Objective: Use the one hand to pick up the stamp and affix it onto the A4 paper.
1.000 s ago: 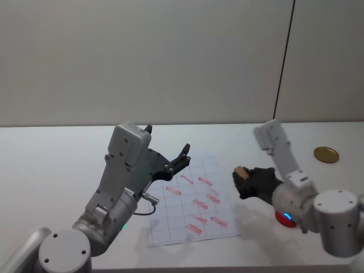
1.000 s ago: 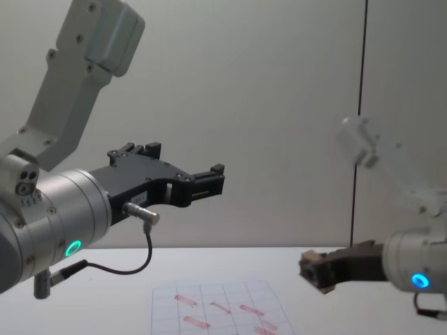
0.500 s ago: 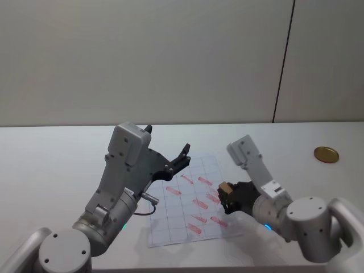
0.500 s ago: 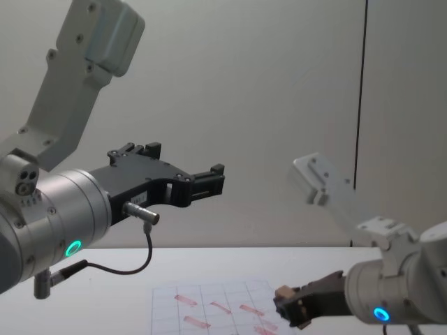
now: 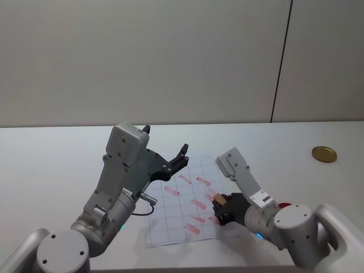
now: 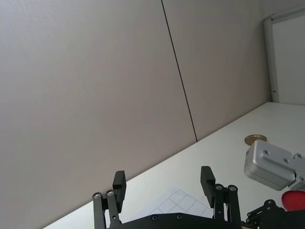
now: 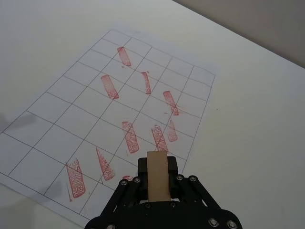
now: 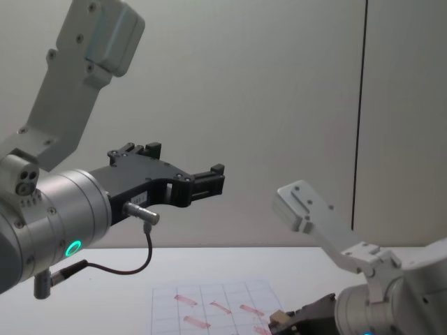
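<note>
Things around: we see a flat round brass disc (image 5: 323,153) far off to the right on the white table (image 5: 45,165); a red thing (image 5: 282,205) peeks out behind the right arm
In the way: the left gripper (image 5: 166,140) hangs up high over the far left part of the A4 paper (image 5: 170,219); its arm hides that side of the sheet from us
What changed: the right gripper (image 5: 219,207) was beside the paper's right edge a moment ago; now it has come left and lower, over the paper; the left arm has not moved
Shapes and stuff: the stamp (image 7: 157,175) is a small tan wooden block; the paper is white with thin grey squares and reddish marks
Right gripper: its black fingers pinch the stamp tight
Left gripper: its fingers are spread wide, with nothing in them
Where the stamp is: over the near right part of the paper, by the red marks; we cannot tell if it touches the sheet
</note>
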Action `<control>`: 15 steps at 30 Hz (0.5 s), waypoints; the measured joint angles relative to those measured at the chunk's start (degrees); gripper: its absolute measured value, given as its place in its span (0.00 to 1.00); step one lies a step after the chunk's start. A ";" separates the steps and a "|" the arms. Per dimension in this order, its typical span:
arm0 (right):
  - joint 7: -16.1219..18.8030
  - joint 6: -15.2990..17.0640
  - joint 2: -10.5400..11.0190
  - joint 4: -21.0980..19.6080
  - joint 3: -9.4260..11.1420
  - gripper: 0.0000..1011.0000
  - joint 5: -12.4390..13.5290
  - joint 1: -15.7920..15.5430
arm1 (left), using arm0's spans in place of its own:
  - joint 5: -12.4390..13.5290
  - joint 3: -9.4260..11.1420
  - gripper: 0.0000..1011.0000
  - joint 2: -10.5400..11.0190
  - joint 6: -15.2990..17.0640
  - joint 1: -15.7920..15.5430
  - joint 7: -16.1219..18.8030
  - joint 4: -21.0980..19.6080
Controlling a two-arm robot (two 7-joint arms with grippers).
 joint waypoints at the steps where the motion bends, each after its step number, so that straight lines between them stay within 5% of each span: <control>1: -0.01 -0.20 -0.04 0.24 -0.02 0.22 -0.06 0.05 | 0.00 0.00 0.98 0.00 0.00 0.00 0.00 0.00; 15: -0.34 -3.44 -0.74 4.81 -0.03 0.22 -0.21 1.13 | 0.00 0.00 0.98 0.00 0.00 0.00 0.00 0.00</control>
